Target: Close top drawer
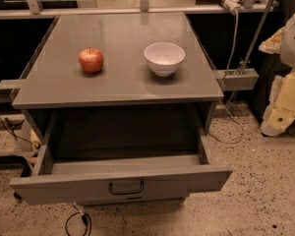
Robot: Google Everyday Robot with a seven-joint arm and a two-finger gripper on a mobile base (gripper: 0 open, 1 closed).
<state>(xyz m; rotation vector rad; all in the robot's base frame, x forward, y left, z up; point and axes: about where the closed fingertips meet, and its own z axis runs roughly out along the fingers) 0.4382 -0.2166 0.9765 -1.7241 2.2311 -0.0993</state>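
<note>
The top drawer point(123, 180) is a wide grey box pulled far out of the grey cabinet toward me. Its flat front panel carries one thin dark bail handle point(126, 187). The inside is dark and I see nothing in it. My gripper point(280, 114) is the pale yellowish part of the arm at the right edge of the view. It hangs over the floor, to the right of the cabinet and well apart from the drawer. The lower drawers are out of view.
A red apple point(91, 60) and a white bowl point(164, 58) stand on the cabinet top point(123, 85). A grey bracket point(238, 78) sticks out at the cabinet's right side. Cables point(76, 221) lie on the speckled floor under the drawer front.
</note>
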